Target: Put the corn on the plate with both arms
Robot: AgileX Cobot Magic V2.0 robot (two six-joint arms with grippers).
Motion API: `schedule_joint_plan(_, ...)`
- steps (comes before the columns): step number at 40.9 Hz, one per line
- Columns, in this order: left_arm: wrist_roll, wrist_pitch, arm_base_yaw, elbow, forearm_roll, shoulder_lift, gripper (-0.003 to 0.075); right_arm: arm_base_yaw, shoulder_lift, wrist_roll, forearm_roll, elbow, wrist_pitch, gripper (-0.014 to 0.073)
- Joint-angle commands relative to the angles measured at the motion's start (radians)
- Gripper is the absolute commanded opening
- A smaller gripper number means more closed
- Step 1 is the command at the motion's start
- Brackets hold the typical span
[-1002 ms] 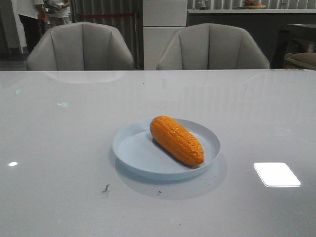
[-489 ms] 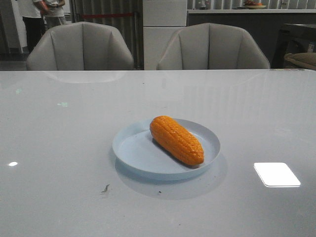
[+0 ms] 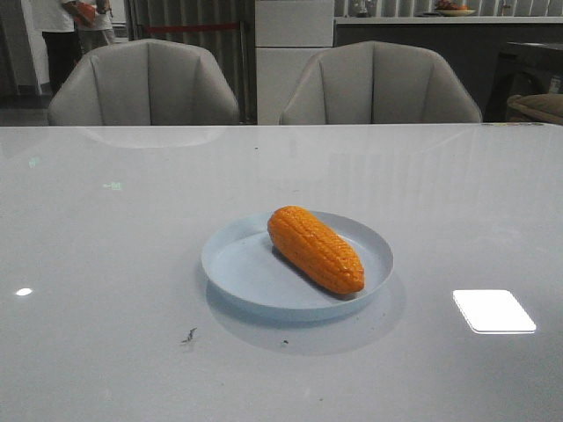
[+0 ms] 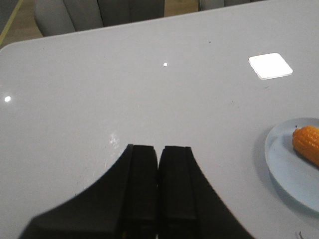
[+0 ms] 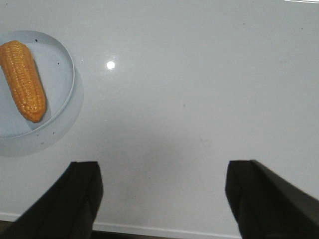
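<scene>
The orange corn lies on the pale-blue plate at the middle of the white table. It also shows in the left wrist view on the plate, and in the right wrist view on the plate. No arm shows in the front view. My left gripper is shut and empty above bare table, well away from the plate. My right gripper is wide open and empty near the table's front edge, apart from the plate.
Two grey chairs stand behind the table's far edge. A bright light reflection lies on the table right of the plate. A small dark speck lies in front of the plate. People stand at the far left background.
The corn and plate have not moved. The people in the background have shifted, and my left gripper has closed.
</scene>
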Motion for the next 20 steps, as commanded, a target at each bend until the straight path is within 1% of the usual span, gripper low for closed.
schedule_joint_plan(1, 0.033, -0.182, 0.028, 0.013, 0.006, -0.054, 0.0090, -0.007, -0.009, -0.007, -0.001, -0.027, -0.055, 0.0613)
schedule_joint_plan(2, 0.087, -0.226, 0.051, 0.041, -0.027, -0.081, 0.0090, -0.007, -0.009, -0.007, -0.001, -0.027, -0.055, 0.0613)
schedule_joint_plan(5, 0.250, -0.337, 0.145, 0.143, -0.208, -0.168, 0.0090, -0.007, -0.009, -0.007, -0.001, -0.027, -0.055, 0.0613)
schedule_joint_plan(6, 0.282, -0.364, 0.187, 0.176, -0.258, -0.194, 0.0090, -0.007, -0.009, -0.007, -0.001, -0.027, -0.055, 0.0613)
schedule_joint_plan(8, 0.287, -0.400, 0.249, 0.238, -0.310, -0.249, 0.0090, -0.007, -0.009, -0.007, -0.001, -0.027, -0.055, 0.0613)
schedule_joint_plan(13, 0.287, -0.425, 0.329, 0.355, -0.310, -0.371, 0.0090, -0.007, -0.009, -0.007, -0.001, -0.027, -0.055, 0.0613)
schedule_joint_plan(18, 0.287, -0.468, 0.342, 0.500, -0.245, -0.543, 0.0090, -0.007, -0.009, -0.007, -0.001, -0.027, -0.055, 0.0613)
schedule_joint_plan(20, 0.287, -0.469, 0.340, 0.557, -0.245, -0.610, 0.0090, -0.007, -0.009, -0.007, -0.001, -0.027, -0.055, 0.0613)
